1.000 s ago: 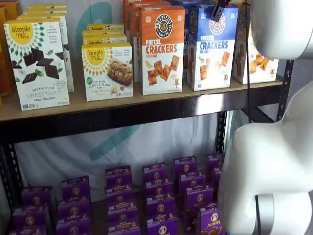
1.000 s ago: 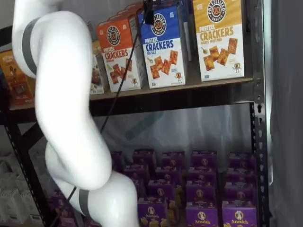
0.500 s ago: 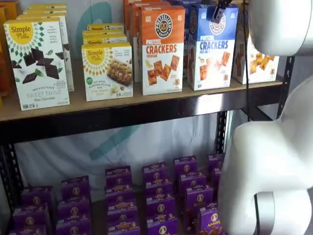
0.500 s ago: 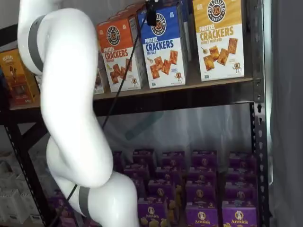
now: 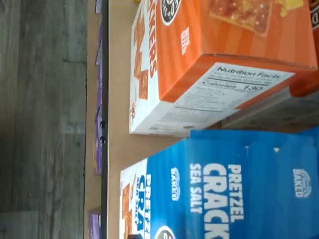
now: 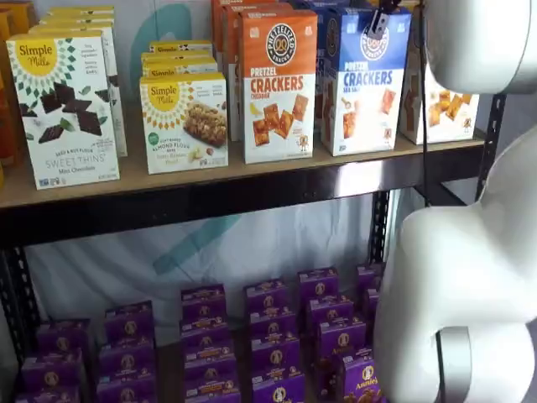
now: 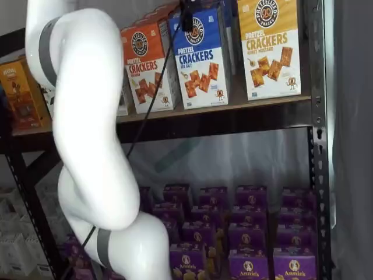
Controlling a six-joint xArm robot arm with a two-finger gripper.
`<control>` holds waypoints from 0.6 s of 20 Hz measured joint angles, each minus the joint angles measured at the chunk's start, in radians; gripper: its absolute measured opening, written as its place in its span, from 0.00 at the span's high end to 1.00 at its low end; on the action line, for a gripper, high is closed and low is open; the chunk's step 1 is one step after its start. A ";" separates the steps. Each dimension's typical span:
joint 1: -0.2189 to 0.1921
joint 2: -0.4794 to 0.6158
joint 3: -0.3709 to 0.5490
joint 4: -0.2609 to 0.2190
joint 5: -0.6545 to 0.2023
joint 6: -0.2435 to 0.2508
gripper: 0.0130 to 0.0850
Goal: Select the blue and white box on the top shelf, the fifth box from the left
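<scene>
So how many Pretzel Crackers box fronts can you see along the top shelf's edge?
3: the orange-and-white box, the blue and white box beside it under the gripper, and the yellow-and-white box nearest the upright. More boxes stand behind them, partly hidden.

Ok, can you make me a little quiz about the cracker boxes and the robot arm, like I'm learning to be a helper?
1. True or false: the blue and white box stands on the top shelf, directly beside the orange and white box.
2. What flavour is printed on the blue and white box? A) Cheddar B) Sea Salt C) Honey Mustard
3. Fill in: the many small boxes on the level below are coloured ____.

Key:
1. True.
2. B, as the wrist view shows.
3. Purple.

Bonus fact: the gripper hangs at the blue and white box's top edge in both shelf views, too side-on to tell if it is open.
</scene>
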 joint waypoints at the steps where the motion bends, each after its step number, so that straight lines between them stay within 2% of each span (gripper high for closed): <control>1: 0.002 0.000 0.000 -0.008 0.002 -0.001 0.00; 5: 0.012 0.002 0.001 -0.034 0.014 -0.001 0.00; 12: 0.023 -0.005 0.022 -0.039 0.002 0.005 0.00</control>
